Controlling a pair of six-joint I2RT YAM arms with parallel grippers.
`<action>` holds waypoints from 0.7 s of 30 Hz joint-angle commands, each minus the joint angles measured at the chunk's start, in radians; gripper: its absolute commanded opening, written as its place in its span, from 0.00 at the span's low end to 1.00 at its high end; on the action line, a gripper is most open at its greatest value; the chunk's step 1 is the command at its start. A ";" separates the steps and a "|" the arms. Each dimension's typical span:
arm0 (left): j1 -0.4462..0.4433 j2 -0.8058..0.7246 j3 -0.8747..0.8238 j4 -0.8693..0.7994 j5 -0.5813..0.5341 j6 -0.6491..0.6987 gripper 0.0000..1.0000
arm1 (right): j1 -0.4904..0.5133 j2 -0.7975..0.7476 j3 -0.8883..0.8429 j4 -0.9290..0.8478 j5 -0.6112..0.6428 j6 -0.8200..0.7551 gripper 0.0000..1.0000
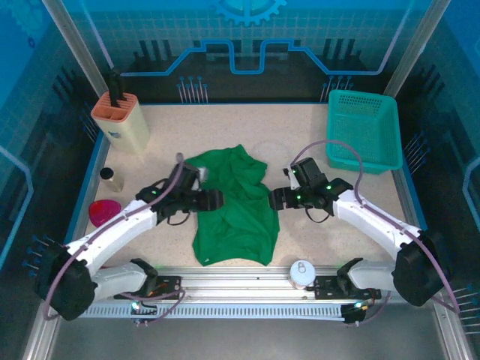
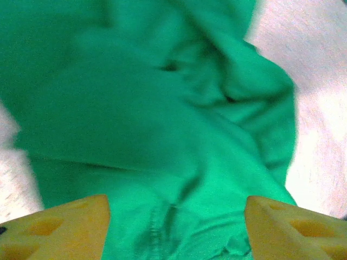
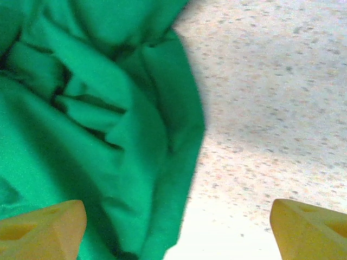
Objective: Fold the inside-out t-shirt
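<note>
Flanking t-shirt [image 1: 236,217]: my left claw [image 1: 217,199] and right claw [image 1: 274,199] sit at opposite edges, placed to pinch both sides.
Claws: both released, grasping nothing.

You'll find a teal basket [image 1: 364,129] far right of the knife block [image 1: 121,120]; a small jar [image 1: 112,178], then a pink bowl [image 1: 104,212], sit nearer you than that block

Bright overhead light, blurred wrist views
</note>
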 commanded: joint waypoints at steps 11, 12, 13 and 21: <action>-0.448 0.327 0.111 0.120 0.205 0.680 0.70 | -0.253 -0.085 -0.043 0.031 -0.072 0.165 0.92; -0.465 0.356 0.112 0.135 0.190 0.696 0.70 | -0.264 -0.096 -0.046 0.030 -0.074 0.158 0.92; -0.480 0.381 0.110 0.157 0.164 0.706 0.71 | -0.274 -0.109 -0.052 0.027 -0.071 0.150 0.92; -0.496 0.556 0.097 0.383 0.082 0.608 0.65 | -0.331 -0.173 -0.098 0.010 -0.074 0.128 0.92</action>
